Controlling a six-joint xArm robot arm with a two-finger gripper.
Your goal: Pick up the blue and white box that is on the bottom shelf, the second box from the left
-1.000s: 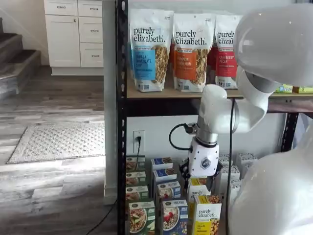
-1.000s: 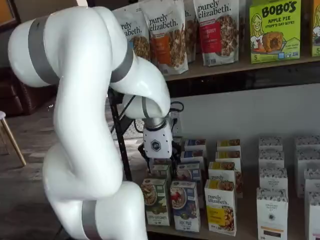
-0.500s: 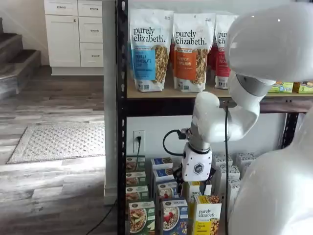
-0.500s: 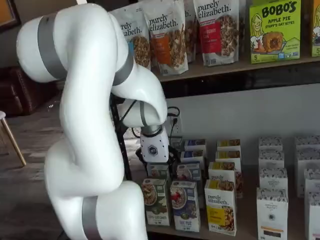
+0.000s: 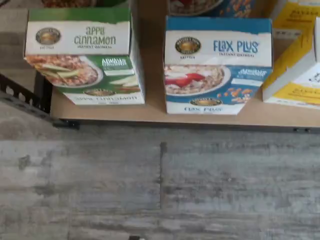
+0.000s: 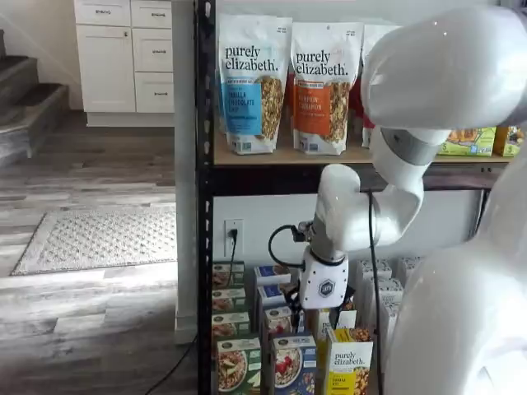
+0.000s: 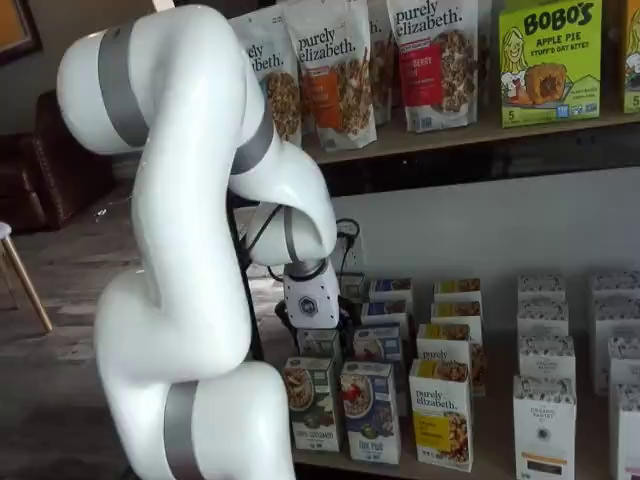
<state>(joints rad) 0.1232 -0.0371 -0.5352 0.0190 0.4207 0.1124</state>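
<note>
arm has swung left along the rack and dropped a bit over the last second; gripper now hangs out in front of the rows of small boxes on the bottom shelf, roughly in line with the blue column instead of the yellow one. judgement: approach phase, lining up with the target, nothing grasped yet. fingers barely show in both shelf views, no clear look at the gap, but the jaws read as spread wide and nothing is in them.

blue and white box stands upright at the front edge of the bottom shelf, between the green apple cinnamon box and the yellow-fronted box, apart from both. also seen in both shelf views. white top panel reads flax plus, blue front, bowl photo with red berries, clean square cardboard. more blue boxes line up behind it.
</note>
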